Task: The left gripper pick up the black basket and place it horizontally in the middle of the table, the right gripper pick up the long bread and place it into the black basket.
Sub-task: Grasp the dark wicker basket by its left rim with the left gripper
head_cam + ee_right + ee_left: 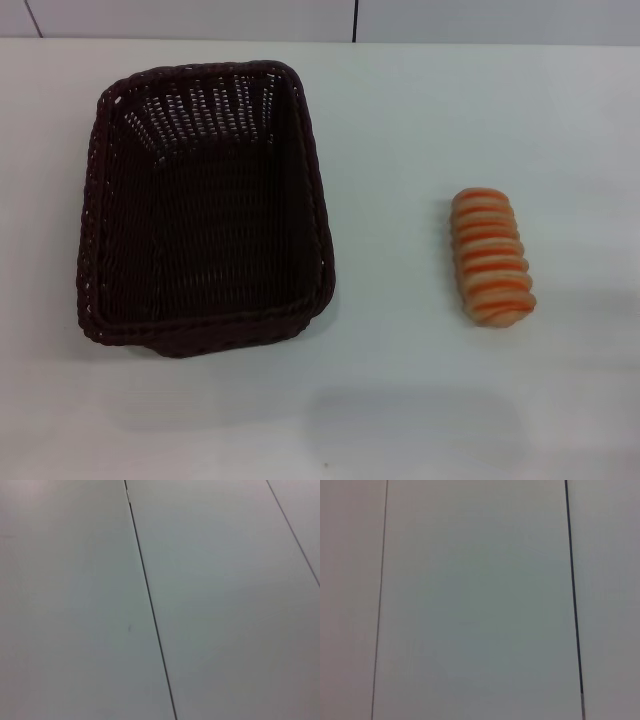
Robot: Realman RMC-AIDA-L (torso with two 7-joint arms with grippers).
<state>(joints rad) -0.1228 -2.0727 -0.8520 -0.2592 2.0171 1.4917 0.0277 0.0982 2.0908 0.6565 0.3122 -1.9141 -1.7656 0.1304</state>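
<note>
The black basket (205,205) stands on the left half of the white table (400,400) in the head view, its long side running away from me, and it is empty. The long bread (490,257), striped orange and cream, lies on the table to the right of the basket, well apart from it. Neither gripper shows in any view. Both wrist views show only pale grey panels with thin dark seams.
The table's far edge meets a pale wall with dark seams (355,20) at the top of the head view. A faint shadow lies on the table near the front edge (400,420).
</note>
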